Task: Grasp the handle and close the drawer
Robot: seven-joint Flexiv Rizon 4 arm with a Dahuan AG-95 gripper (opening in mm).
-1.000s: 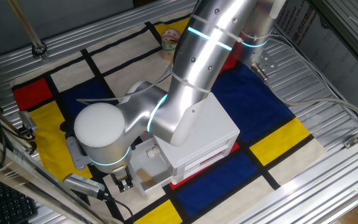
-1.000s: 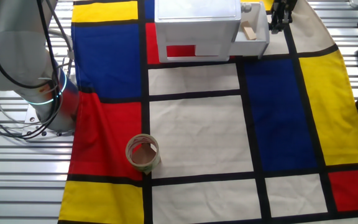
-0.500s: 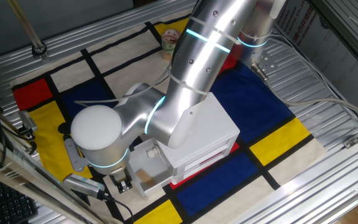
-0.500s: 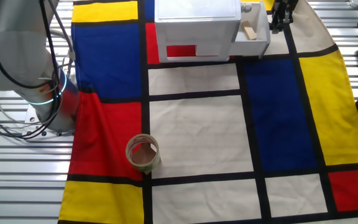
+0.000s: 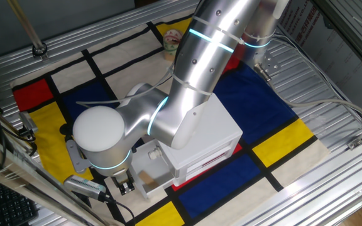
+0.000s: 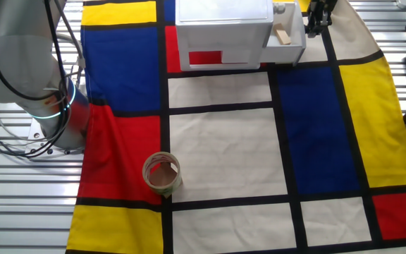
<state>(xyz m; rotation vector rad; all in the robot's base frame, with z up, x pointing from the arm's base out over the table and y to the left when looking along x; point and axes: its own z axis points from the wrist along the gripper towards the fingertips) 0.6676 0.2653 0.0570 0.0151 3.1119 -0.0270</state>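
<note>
- On the colour-block cloth of red, blue, yellow and cream panels with black lines stands the white cube-like plastic mini cabinet, at the far edge in the other fixed view.
- From the cabinet's right side, the small white box-shaped plastic drawer projects, pulled open; a small tan block lies inside it.
- The black two-finger gripper sits just beside the drawer's front panel, on its right, pointing down.
- The tiny knob handle is not distinguishable in either view; whether the fingers enclose it cannot be told, and the gap between the fingers cannot be told either.
- From one fixed view, the silver arm covers part of the cabinet; the gripper hangs at the near left of the drawer.
- A round tan cup-shaped container stands well apart from the cabinet, nearer in the other fixed view, at the border of a red and a cream panel.
</note>
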